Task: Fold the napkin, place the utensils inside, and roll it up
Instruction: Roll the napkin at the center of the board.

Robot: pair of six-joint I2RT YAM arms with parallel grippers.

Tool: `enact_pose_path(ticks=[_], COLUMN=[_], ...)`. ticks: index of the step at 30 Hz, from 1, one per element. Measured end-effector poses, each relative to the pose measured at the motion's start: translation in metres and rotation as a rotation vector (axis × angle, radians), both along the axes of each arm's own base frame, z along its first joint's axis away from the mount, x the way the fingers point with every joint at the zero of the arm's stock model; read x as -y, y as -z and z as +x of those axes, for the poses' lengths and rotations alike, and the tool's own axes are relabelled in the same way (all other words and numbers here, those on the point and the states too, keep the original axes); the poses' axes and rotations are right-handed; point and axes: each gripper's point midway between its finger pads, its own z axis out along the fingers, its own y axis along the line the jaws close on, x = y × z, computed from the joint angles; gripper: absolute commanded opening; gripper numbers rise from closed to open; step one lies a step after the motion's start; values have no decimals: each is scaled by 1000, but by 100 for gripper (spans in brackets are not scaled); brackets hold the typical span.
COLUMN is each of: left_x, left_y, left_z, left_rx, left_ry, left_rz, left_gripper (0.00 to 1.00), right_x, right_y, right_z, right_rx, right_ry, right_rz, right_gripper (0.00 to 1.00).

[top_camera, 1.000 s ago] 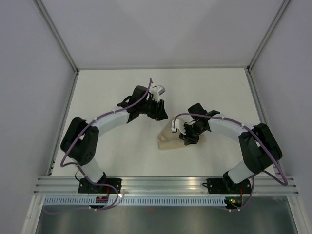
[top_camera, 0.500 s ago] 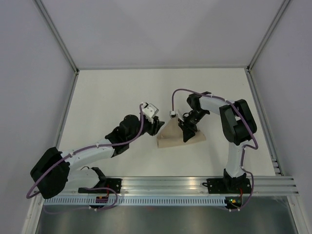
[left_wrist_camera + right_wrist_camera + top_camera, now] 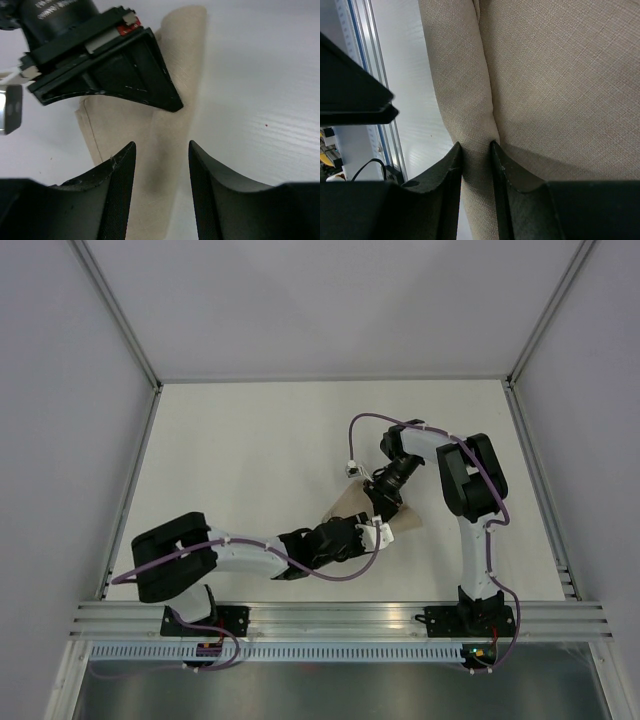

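The tan napkin lies mid-table, one edge rolled into a tube. In the right wrist view the rolled edge runs between my right gripper, whose fingers are shut on it. That gripper comes down on the napkin from the far side. My left gripper is open and straddles the rolled edge without touching it, reaching in from the near left. The black right gripper body sits just ahead of it. No utensils are in view.
An aluminium rail runs along the near table edge and also shows in the right wrist view. Grey enclosure walls stand on three sides. The two grippers are close together over the napkin.
My left arm has swung toward the near side of the table and come in low at the napkin. My right gripper has stayed on the rolled edge.
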Motion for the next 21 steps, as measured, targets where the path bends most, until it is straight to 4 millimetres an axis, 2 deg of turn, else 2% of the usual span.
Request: enact_pose_path(ticks=[5,9,14,15,21], left_x=[9,9,10,10,13], left_y=[30,45,55,56,60], left_z=[3,7,10,11,16], left_rx=[27,34,39,41,43], left_ry=[20,13,-1,-5,-17], left_rz=[102,138,151,153,156], left_gripper=[52,53,54,61,58], right_x=[0,0,0,0,0], right_y=[0,0,1,1,1], right_z=[0,0,1,1,1], right_rx=[-5,-8,-20,-24,-36], right_ry=[2,5,9,11,18], right_rz=[-2,-4,-10,-10,-17], right_gripper=[34,34,34,34,34])
